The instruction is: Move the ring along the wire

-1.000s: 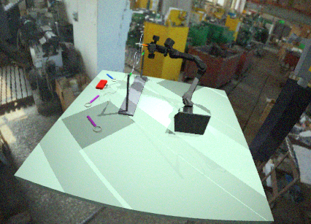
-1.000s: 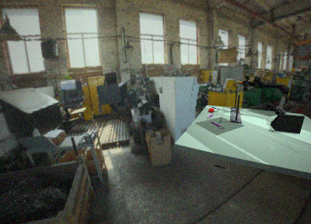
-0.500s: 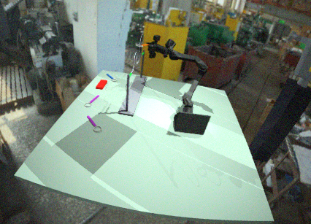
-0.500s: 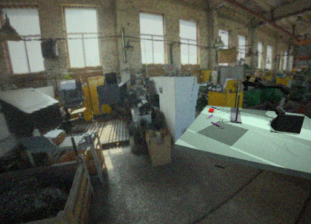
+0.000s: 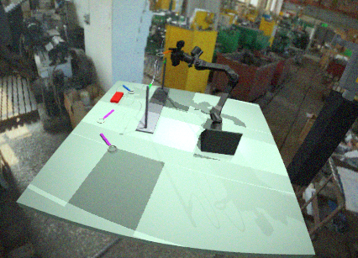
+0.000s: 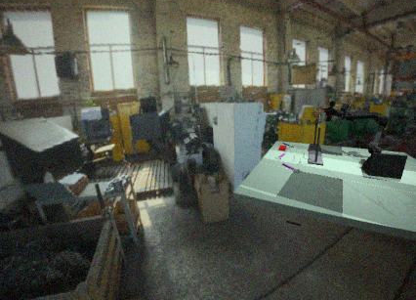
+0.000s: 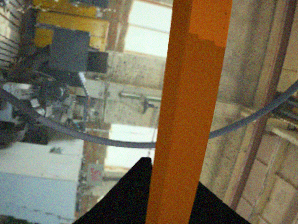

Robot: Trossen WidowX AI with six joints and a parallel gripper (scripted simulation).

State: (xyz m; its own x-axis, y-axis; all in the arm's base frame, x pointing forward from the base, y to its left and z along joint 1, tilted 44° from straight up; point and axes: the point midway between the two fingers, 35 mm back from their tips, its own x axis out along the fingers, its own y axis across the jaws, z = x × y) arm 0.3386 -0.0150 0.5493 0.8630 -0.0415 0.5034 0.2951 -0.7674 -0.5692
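My gripper [image 5: 171, 51] [image 7: 156, 168] is shut on the orange handle [image 5: 167, 52] [image 7: 187, 100], high up beside the top of the far post [image 5: 163, 75]. The ring's grey band [image 7: 115, 143] curves across the wrist view behind the handle; in the top view the ring is a small, faint outline left of the handle. The thin grey wire [image 5: 155, 69] rises from a green part [image 5: 150, 86] at the near post [image 5: 146, 108]. Another green part [image 5: 165, 60] shows beside the far post. Whether the wire runs through the ring or touches it is too small to tell.
The posts stand on a dark base strip [image 5: 153, 119]. Purple-handled rings [image 5: 104, 139] [image 5: 108, 113], a blue-handled ring [image 5: 126, 88] and a red block [image 5: 117, 97] lie on the table left of it. A black panel [image 5: 220, 142] stands near the arm's base.
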